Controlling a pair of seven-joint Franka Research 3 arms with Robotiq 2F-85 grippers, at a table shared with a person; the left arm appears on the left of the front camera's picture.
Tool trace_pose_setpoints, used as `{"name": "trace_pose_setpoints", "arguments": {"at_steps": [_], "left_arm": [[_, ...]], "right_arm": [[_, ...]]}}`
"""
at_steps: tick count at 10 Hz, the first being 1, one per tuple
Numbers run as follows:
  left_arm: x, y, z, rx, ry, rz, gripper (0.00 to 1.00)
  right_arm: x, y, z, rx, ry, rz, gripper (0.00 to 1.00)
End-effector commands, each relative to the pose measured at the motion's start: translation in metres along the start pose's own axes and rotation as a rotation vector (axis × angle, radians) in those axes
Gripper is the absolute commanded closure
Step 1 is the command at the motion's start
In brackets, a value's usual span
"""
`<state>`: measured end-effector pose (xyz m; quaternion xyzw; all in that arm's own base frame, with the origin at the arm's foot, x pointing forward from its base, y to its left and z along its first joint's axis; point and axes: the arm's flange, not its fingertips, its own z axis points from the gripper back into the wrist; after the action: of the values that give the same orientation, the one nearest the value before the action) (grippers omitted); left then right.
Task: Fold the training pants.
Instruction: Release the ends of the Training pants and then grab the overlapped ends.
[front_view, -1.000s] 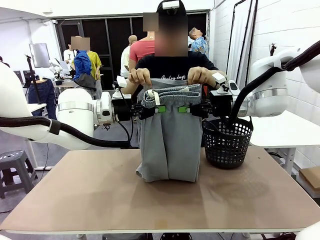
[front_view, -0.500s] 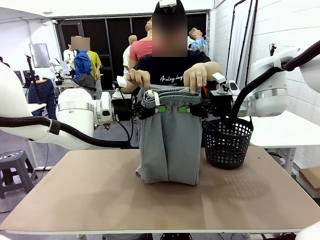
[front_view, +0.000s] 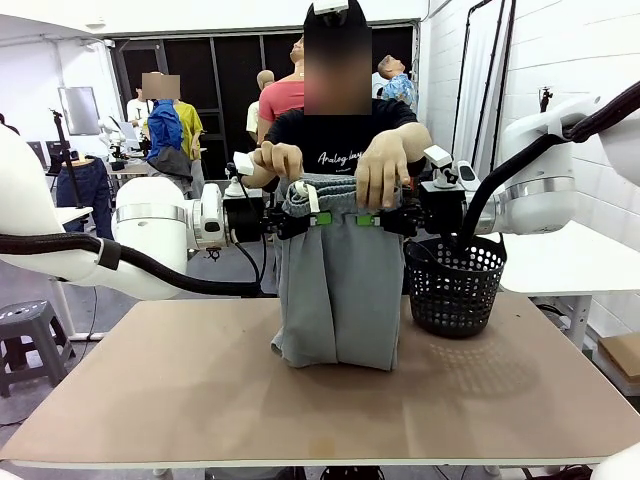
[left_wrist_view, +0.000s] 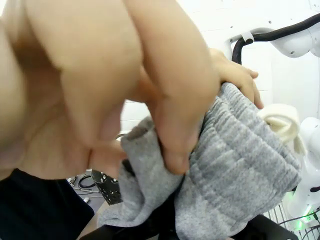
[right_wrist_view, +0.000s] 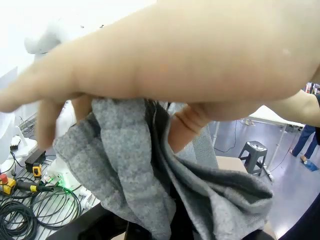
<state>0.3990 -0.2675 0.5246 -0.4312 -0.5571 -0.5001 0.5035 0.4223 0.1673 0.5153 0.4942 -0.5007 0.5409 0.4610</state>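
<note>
Front view: two hands (front_view: 316, 218) (front_view: 367, 219) seemingly clamp one pants (front_view: 340, 290).

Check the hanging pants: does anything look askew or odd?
The training pants hang between both claws, but the waistband bunches up by the left claw, and a person's hand drapes over it beside the right claw.

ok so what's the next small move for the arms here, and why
Probably a short pause with both grips shut until the person lets go. The left gripper and right gripper each clamp the top of the training pants, whose hem touches the table. One hand drapes over the top edge right at the right gripper, the other hand sits above the left, so moving now could catch fingers.
</note>
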Motion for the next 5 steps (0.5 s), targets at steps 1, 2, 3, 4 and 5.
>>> {"name": "trace_pose_setpoints", "arguments": {"at_steps": [1, 2, 3, 4, 5], "left_arm": [[0.0036, -0.0028, -0.0004, 0.003, 0.0, -0.007, 1.0], [0.0036, -0.0028, -0.0004, 0.003, 0.0, -0.007, 1.0], [0.0036, -0.0028, -0.0004, 0.003, 0.0, -0.007, 1.0], [0.0036, -0.0028, -0.0004, 0.003, 0.0, -0.007, 1.0], [0.0036, -0.0028, -0.0004, 0.003, 0.0, -0.007, 1.0]], "right_arm": [[0.0013, 0.0041, -0.0004, -0.006, -0.028, 0.012, 1.0], [0.0013, 0.0041, -0.0004, -0.006, -0.028, 0.012, 1.0], [0.0013, 0.0041, -0.0004, -0.006, -0.028, 0.012, 1.0], [0.0013, 0.0041, -0.0004, -0.006, -0.028, 0.012, 1.0], [0.0013, 0.0041, -0.0004, -0.006, -0.028, 0.012, 1.0]]}}
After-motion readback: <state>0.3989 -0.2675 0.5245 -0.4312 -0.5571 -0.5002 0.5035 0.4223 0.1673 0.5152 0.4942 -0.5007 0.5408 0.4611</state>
